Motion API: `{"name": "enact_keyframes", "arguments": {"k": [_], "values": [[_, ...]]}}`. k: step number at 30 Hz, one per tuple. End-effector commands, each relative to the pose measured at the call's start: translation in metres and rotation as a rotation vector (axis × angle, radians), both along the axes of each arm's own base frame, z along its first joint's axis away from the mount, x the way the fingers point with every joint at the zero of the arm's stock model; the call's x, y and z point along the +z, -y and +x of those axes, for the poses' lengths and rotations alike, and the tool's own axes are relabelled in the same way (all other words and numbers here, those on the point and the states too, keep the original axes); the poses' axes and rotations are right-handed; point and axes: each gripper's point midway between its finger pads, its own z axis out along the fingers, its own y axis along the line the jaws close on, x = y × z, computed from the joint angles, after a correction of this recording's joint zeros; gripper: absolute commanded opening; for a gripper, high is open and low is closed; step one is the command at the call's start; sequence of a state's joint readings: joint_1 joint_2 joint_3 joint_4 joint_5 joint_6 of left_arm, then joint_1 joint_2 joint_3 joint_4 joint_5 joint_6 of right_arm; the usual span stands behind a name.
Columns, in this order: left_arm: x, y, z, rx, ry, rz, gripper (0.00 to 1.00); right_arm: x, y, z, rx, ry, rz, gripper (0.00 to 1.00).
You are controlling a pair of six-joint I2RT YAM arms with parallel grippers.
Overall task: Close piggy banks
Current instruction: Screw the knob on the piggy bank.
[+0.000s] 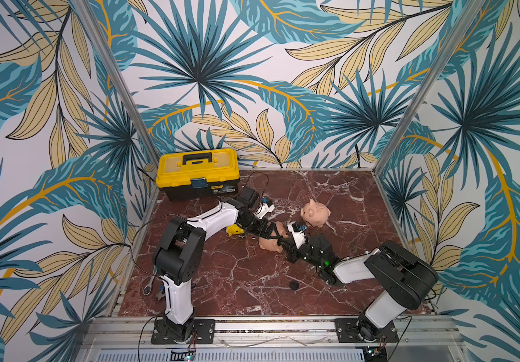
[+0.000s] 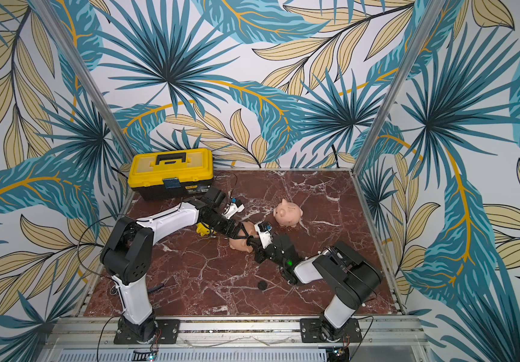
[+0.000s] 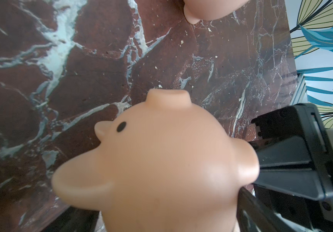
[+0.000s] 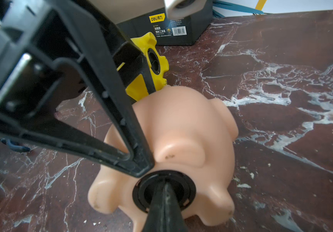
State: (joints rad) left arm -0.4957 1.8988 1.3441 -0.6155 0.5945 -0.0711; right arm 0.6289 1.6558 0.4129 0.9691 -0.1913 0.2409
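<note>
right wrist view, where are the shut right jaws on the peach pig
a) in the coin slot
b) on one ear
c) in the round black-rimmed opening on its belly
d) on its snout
c: in the right wrist view the right gripper has its jaws shut together, their tip in the black-rimmed round opening between the legs of the peach piggy bank, which lies on its side.

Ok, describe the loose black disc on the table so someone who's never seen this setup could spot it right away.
Start at the red marble table and look to its near half, between the two arm bases. The small round black disc lies flat there, alone on bare marble, on the near side of the right arm's wrist. Unlike the piggy banks and yellow toolbox farther back, it is tiny, flat and black.
</note>
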Motion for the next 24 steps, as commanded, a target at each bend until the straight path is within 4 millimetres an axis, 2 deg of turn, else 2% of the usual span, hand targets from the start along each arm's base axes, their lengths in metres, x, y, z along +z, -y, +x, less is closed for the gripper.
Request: {"name": "enact_keyframes", "arguments": {"k": [1,6,16,24], "values": [[-0.028,0.002,-0.018,-0.028,-0.073,0.071,0.99,0.017,-0.012,0.005,-0.013,-0.060,0.125,0.00],[-0.028,0.003,-0.018,-0.018,-0.069,0.063,0.99,0.026,-0.015,0.010,-0.042,-0.120,0.185,0.00],[-0.029,0.002,-0.019,-0.004,-0.058,0.058,0.99,0.038,-0.009,0.018,-0.158,-0.243,0.345,0.00],[-0.028,0.002,-0.016,0.018,-0.037,0.045,0.96,0.045,-0.018,0.018,-0.159,-0.357,0.440,0.00]]}}
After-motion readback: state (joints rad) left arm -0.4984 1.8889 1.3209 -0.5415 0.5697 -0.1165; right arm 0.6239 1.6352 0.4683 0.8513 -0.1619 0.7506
